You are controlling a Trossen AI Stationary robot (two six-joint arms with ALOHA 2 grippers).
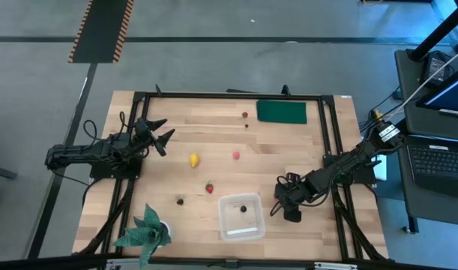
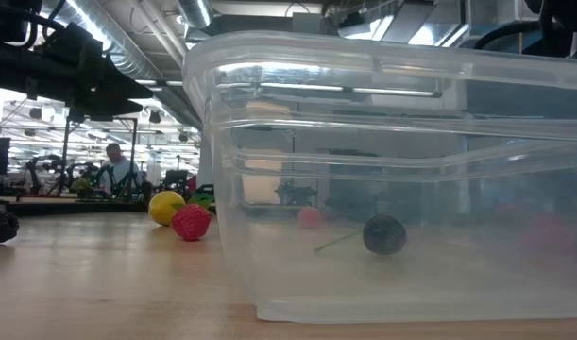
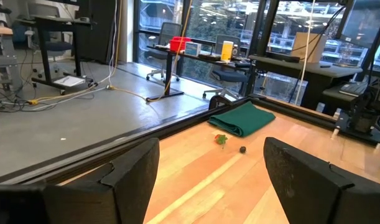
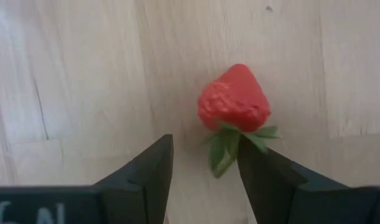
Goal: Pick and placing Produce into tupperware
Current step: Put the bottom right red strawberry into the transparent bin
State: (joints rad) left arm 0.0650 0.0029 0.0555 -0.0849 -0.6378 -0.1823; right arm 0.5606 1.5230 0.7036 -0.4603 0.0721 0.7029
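Poising the right end effector (image 4: 202, 149) just beside the tupperware (image 1: 229, 229), fingers apart and straddling the green leaves of a strawberry (image 4: 233, 99) over the worktop (image 1: 214, 127), seemingly not clamping it. Parking the left end effector (image 1: 155, 135) at the worktop's left side, fingers spread wide. Sitting inside the tupperware: one dark berry (image 2: 384, 235).

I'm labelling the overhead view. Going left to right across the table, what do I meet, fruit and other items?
plant → dark berry → lemon → strawberry → pink berry → green pad
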